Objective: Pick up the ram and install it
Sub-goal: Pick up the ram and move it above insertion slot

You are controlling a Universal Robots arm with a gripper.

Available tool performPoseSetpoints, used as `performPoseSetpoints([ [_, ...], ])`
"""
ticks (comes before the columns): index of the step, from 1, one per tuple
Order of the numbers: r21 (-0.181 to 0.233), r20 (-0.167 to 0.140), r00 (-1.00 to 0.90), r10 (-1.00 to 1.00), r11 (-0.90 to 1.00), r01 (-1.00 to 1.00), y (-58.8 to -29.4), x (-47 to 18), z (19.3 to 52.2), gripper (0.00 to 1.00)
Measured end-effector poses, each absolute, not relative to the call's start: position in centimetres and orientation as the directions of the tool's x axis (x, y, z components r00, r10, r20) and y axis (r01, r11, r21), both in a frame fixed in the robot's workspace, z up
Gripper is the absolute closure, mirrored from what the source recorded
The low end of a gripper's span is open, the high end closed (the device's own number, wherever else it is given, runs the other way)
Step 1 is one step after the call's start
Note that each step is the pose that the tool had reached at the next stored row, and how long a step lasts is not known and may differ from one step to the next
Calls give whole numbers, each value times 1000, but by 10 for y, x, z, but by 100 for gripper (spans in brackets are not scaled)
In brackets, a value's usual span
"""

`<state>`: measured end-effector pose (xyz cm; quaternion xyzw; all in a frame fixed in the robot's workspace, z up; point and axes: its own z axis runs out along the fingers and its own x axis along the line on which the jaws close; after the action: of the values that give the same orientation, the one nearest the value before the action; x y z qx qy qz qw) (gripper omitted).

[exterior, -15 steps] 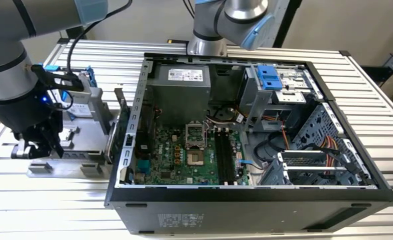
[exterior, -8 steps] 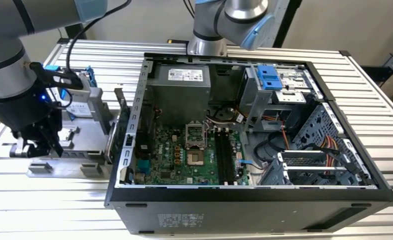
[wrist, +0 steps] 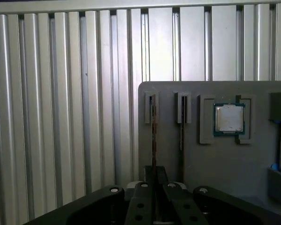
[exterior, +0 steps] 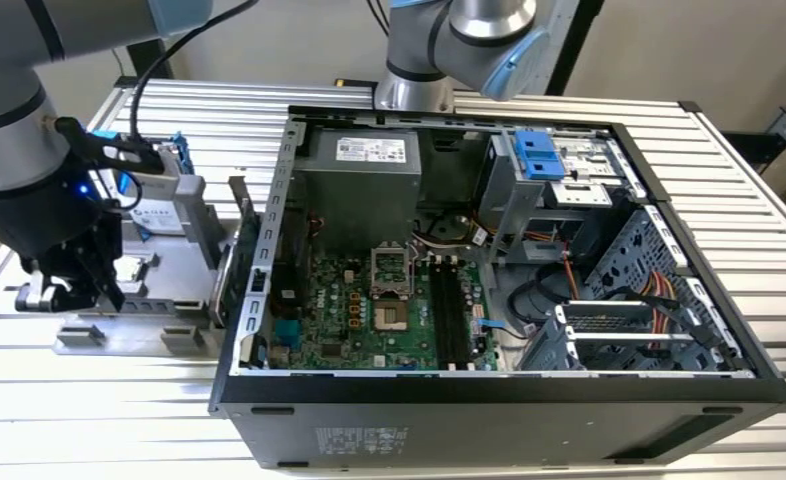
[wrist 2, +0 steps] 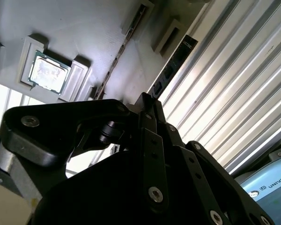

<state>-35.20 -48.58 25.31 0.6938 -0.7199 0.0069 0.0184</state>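
Gripping: the ram (wrist: 153, 131) is held edge-on above the grey holder plate (wrist: 168, 154), and its middle runs in between the claw's fingers. In the second wrist view it shows as a dark strip (wrist 2: 174, 63) reaching away from the claw tips.
Claw: the gripper (wrist: 154, 171) is clenched on the ram, with its two fingers drawn close together and the board's edge between them. In the exterior view it hangs low over the holder plate (exterior: 62, 295).
Neighbour stick: a second thin board (wrist: 181, 129) stands in the next slot, just beside the claw's line and not touched by it.
CPU chip: the square silver chip (wrist: 229, 118) lies in its own recess, further out on the same side as the neighbour stick.
Holder plate's footing: it rests on the slatted metal table (wrist: 61, 117).
Computer case: the case (exterior: 500, 400) lies open to the exterior view's right of the claw, well apart from it. The long black slots (exterior: 449, 310) on its board are bare.
Step in hand, by my reading: taking the ram, now free of its slot, to the case.
Doing it well: keep the ram clear of the plate with the fingers square to the board. Any twist would likely skew the thin stick or nudge its neighbour.
Risk: a loose hold may let the board tilt.
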Motion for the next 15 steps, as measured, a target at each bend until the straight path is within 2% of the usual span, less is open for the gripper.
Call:
performPoseSetpoints([
  [15, 16, 34, -54, -998, 54, -998, -486, -352, 260, 100],
])
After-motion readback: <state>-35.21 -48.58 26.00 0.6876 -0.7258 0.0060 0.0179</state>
